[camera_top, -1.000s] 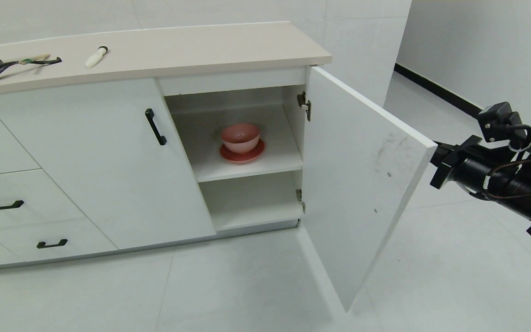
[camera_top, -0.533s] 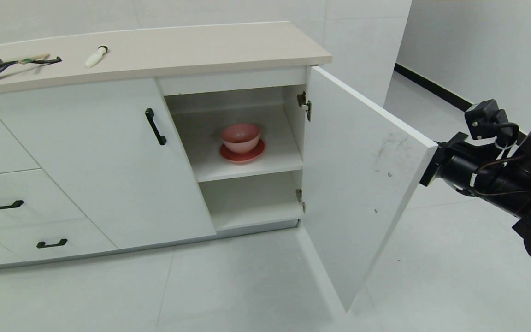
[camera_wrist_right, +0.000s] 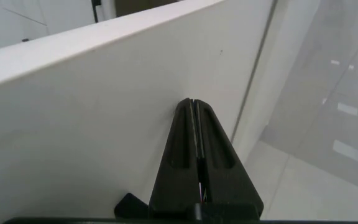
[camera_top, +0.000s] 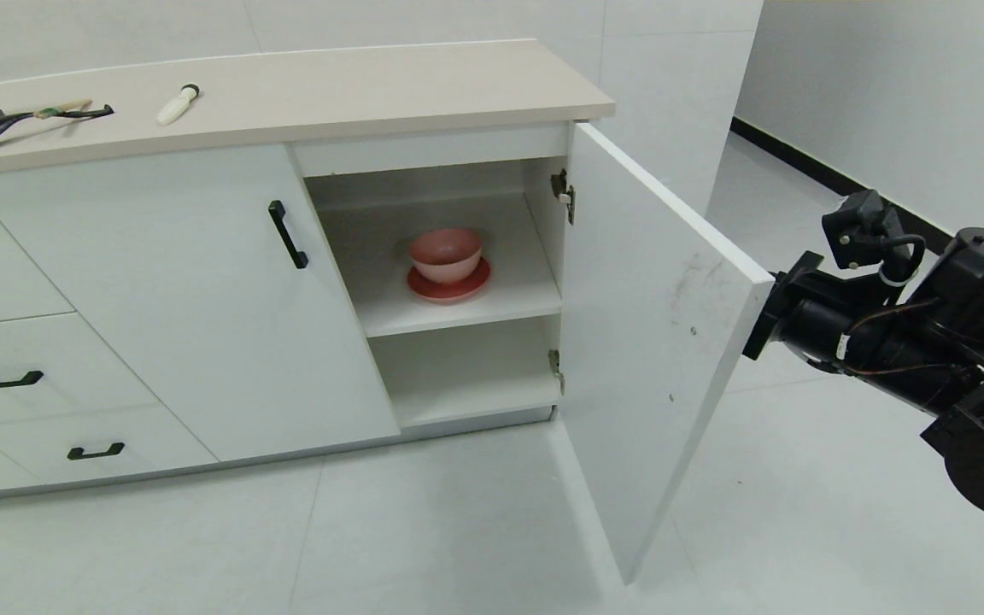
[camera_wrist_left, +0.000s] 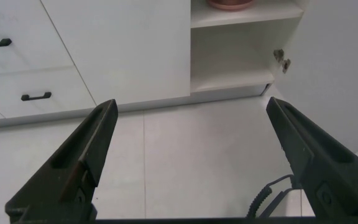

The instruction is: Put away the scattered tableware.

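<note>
Leftward the cabinet door [camera_top: 654, 342] had swung, nearer to closing. Centre frame, the pink bowl [camera_top: 446, 254] sat on its red plate [camera_top: 449, 289] on the upper shelf [camera_top: 513, 299] (stowed already). At right, the right gripper [camera_wrist_right: 194, 104], fingers pinched together, pressed the door's outer face, arm outstretched; a steady push should finish.

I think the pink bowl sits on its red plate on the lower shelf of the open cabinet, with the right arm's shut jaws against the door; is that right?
Not quite: the head view shows the pink bowl on its red plate on the upper shelf, not the lower one. The rest holds: the right gripper has its shut jaws against the open door.
</note>
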Tool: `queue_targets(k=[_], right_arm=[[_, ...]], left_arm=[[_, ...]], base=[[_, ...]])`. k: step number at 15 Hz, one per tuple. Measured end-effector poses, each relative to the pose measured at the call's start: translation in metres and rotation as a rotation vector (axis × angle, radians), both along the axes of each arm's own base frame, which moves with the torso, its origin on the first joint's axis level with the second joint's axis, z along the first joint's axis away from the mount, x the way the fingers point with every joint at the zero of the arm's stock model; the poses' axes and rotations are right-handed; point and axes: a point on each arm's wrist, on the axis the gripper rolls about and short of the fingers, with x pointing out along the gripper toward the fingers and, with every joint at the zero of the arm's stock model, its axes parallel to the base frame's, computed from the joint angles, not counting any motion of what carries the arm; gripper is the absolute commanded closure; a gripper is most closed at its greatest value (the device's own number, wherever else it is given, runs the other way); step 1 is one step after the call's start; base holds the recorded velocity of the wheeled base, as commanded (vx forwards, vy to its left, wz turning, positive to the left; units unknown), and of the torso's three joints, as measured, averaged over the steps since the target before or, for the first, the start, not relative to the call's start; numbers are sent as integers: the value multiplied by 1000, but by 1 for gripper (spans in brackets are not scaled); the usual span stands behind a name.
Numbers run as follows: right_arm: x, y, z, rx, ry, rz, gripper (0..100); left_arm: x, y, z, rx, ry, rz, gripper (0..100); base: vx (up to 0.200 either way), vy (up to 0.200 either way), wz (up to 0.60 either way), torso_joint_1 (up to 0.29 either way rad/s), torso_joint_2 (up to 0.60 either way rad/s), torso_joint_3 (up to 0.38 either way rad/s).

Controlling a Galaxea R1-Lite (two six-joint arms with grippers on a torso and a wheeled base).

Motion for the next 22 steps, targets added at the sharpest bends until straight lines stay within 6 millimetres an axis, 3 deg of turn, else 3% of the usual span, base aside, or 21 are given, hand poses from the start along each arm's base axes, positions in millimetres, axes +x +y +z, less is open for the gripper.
queue_targets(k=[7, 13, 22], right_arm=[[-12, 43, -5, 4, 8, 143, 100], [11, 102, -3, 142, -54, 289, 100], [32, 156, -19, 170, -90, 368, 100]], left_arm=[[0, 0, 0, -13, -1, 0, 0], [0, 0, 0, -13, -1, -1, 0], [0, 0, 0, -14, -1, 0, 0]], base=[[0, 0, 0, 0, 0, 0], [0, 0, 0, 0, 0, 0], [0, 0, 0, 0, 0, 0]])
